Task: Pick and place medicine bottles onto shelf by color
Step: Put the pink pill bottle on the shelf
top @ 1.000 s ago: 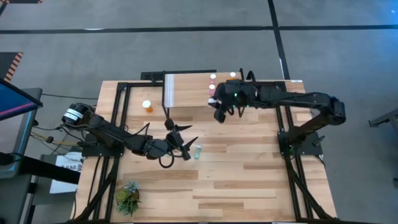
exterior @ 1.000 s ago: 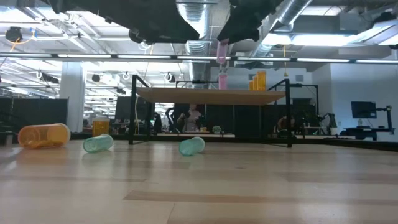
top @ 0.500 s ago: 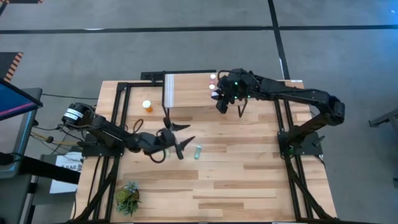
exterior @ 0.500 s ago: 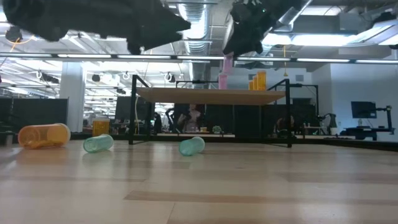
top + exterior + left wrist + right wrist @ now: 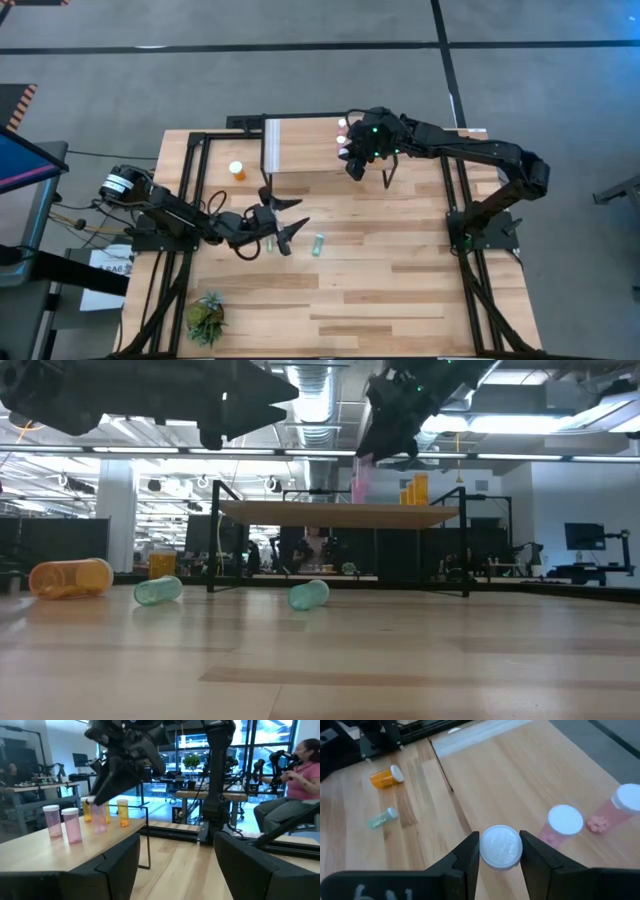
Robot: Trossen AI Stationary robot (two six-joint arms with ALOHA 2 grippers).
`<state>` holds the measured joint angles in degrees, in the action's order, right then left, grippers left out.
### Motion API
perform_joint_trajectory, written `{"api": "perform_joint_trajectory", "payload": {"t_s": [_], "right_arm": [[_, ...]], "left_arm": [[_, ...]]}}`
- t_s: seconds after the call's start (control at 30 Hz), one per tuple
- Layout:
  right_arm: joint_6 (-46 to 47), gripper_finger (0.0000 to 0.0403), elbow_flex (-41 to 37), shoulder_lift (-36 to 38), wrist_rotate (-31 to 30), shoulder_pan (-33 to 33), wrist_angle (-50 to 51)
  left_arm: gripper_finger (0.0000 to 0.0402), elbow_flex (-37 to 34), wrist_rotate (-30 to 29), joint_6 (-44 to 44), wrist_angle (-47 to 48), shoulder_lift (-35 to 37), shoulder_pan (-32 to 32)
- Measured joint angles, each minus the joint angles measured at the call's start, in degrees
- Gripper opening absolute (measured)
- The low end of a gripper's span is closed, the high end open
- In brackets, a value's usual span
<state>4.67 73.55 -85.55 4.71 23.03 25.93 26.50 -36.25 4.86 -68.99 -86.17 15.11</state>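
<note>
The light-wood shelf [image 5: 305, 145] stands at the table's far side. My right gripper [image 5: 350, 163] is over it, shut on a pink medicine bottle [image 5: 98, 816]. Two more pink bottles [image 5: 565, 822] [image 5: 620, 806] stand upright on the shelf, with orange ones [image 5: 122, 813] behind them. On the table top, an orange bottle [image 5: 237, 170] and two teal bottles [image 5: 157, 591] [image 5: 308, 594] lie on their sides. My left gripper [image 5: 290, 218] hangs open and nearly level over the table's middle left, near a teal bottle [image 5: 318, 243], holding nothing. My right gripper pinches the pink bottle's white cap [image 5: 501, 847] between its two fingers, one on each side of the cap. The fingers slant down from the table's right. The bottle hangs upright below them, low over the shelf; I cannot tell whether its bottom touches the board.
A small green plant [image 5: 206, 317] sits at the near left corner. A pale strip lies flat across the shelf's left end, and black frame rails [image 5: 195, 160] run along both table sides. A person sits beyond the table [image 5: 300, 775].
My right gripper has carried the pink bottle toward the table's far edge and a little down, bringing it in over the shelf beside the standing pink bottles. My left gripper has drawn back toward the table's left edge, rolled, and tipped its fingers up to about level, staying open.
</note>
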Motion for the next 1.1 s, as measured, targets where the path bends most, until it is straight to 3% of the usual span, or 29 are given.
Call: {"api": "perform_joint_trajectory", "payload": {"t_s": [0.5,1.1], "right_arm": [[-0.26,0.0137,-0.02,-0.07,-0.26,1.39,-1.09],[2.56,0.0137,-0.02,-0.07,-4.69,0.17,0.02]], "left_arm": [[0.0245,0.0,-0.09,-0.2,0.04,0.0,0.0],[0.0245,0.0,-0.4,-0.63,0.03,0.0,0.0]]}}
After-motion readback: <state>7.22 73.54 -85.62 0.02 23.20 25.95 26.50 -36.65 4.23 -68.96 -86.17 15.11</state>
